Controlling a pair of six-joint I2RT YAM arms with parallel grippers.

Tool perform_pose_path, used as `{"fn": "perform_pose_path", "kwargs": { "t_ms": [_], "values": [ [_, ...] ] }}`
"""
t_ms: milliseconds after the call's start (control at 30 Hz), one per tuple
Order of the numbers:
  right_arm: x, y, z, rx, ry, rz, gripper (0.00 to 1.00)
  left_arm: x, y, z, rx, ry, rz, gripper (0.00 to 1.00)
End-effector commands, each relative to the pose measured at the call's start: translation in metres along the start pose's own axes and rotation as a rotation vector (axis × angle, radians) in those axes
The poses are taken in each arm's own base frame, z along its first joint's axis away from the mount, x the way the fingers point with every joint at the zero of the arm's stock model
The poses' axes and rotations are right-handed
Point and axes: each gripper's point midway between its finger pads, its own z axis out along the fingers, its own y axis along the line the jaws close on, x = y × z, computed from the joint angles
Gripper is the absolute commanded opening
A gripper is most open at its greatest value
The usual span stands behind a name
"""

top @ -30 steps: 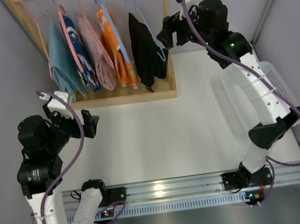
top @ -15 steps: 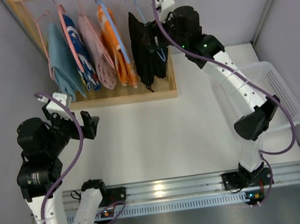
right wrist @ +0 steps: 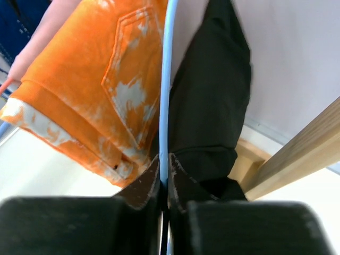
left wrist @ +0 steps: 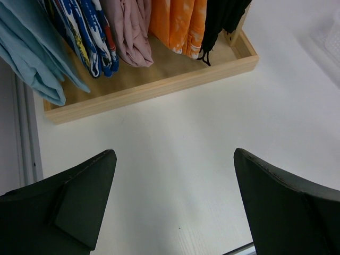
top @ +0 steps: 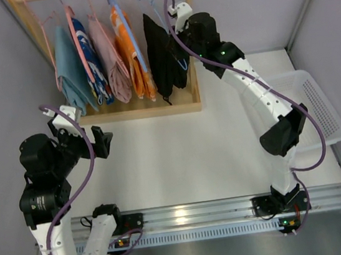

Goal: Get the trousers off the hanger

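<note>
The black trousers [top: 159, 53] hang on a light blue hanger [right wrist: 166, 79] at the right end of the wooden rack [top: 149, 110]. The orange patterned trousers [top: 134, 50] hang just to their left. My right gripper [right wrist: 164, 169] is shut on the thin blue hanger wire, with the orange trousers [right wrist: 101, 79] on one side and the black trousers [right wrist: 212, 95] on the other. In the top view the right gripper [top: 174, 39] is pressed against the black cloth. My left gripper [left wrist: 175, 154] hangs open over bare table, well short of the rack.
Blue, patterned and pink garments [top: 86, 57] hang further left on the rack. The rack's wooden base tray [left wrist: 159, 79] and right post [right wrist: 303, 154] stand close to the black trousers. A white basket [top: 315, 102] sits at the table's right edge.
My right arm swung left from beside the rack post to the black trousers' hanger and its jaws closed on the wire. The left arm has not moved.
</note>
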Motion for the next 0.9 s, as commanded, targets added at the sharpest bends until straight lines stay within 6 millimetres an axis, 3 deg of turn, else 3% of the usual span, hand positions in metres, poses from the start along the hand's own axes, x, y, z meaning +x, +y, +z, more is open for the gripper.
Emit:
{"fn": "perform_pose_path", "kwargs": {
  "t_ms": [0,133,400,567,700,867],
  "values": [
    [-0.036,0.007,-0.011,0.0,-0.101,0.005,0.0,-0.002,-0.003,0.002,0.015,-0.011,-0.014,0.99],
    [-0.055,0.005,-0.022,0.022,-0.15,0.021,0.0,-0.006,-0.007,0.002,0.037,-0.016,-0.019,0.99],
    [-0.133,0.012,-0.077,0.004,-0.398,0.059,0.0,-0.021,-0.009,0.007,0.065,-0.021,-0.05,0.99],
    [-0.169,0.003,-0.107,0.055,-0.527,0.069,0.0,-0.024,-0.014,0.007,0.091,-0.028,-0.061,0.99],
    [-0.178,0.004,-0.119,0.052,-0.551,0.064,0.0,-0.027,-0.018,0.006,0.108,-0.04,-0.072,0.99],
    [-0.171,0.006,-0.124,0.044,-0.528,0.055,0.0,-0.035,-0.019,0.004,0.11,-0.068,-0.063,0.99]
  ]
}}
